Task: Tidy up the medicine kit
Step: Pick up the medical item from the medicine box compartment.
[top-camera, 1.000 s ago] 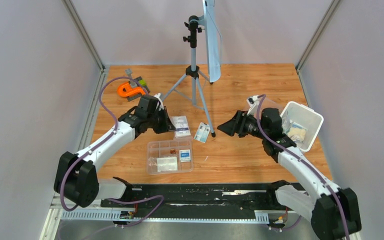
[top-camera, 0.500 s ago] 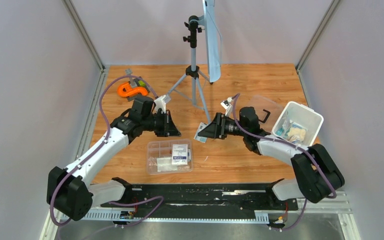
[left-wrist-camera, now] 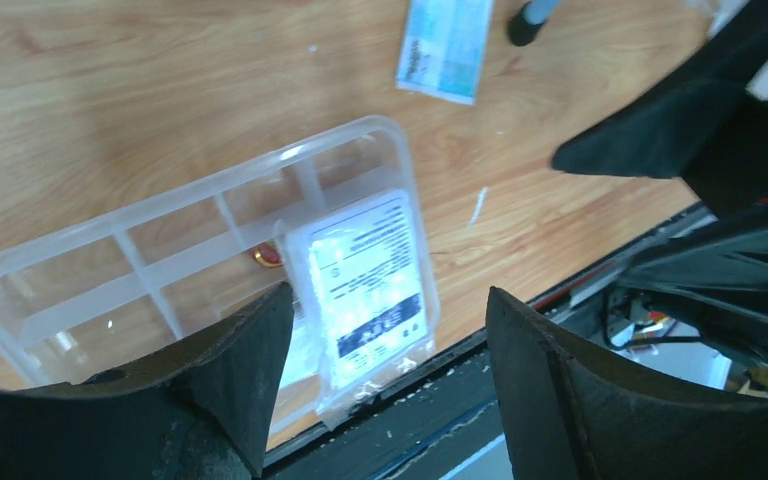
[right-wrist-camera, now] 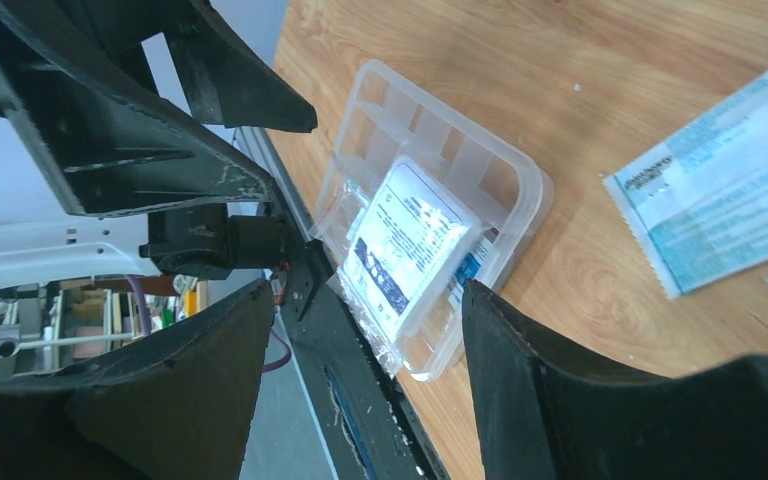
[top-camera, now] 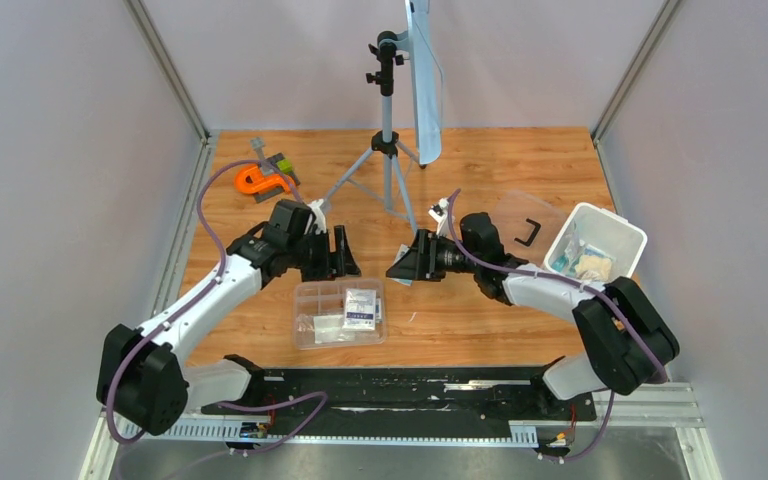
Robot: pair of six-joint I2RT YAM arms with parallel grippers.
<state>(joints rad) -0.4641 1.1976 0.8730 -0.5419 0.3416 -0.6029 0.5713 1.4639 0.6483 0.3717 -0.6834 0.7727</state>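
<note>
Clear plastic divided tray (top-camera: 340, 312), lower centre, holds a white printed packet (left-wrist-camera: 365, 275), its writing too blurred to read. A teal-and-white packet (left-wrist-camera: 447, 45) lies on the wood above it. The left gripper (left-wrist-camera: 385, 300) and right gripper (right-wrist-camera: 365, 300) hang with fingers apart, empty. A grey tripod (top-camera: 388, 150) stands behind.

Pale grey walls (top-camera: 60, 150) enclose a wooden tabletop (top-camera: 480, 165).

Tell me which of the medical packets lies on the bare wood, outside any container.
The teal-and-white packet beside the tripod foot; the white packet lies in the clear divided tray, and other packets sit in the white tub.
</note>
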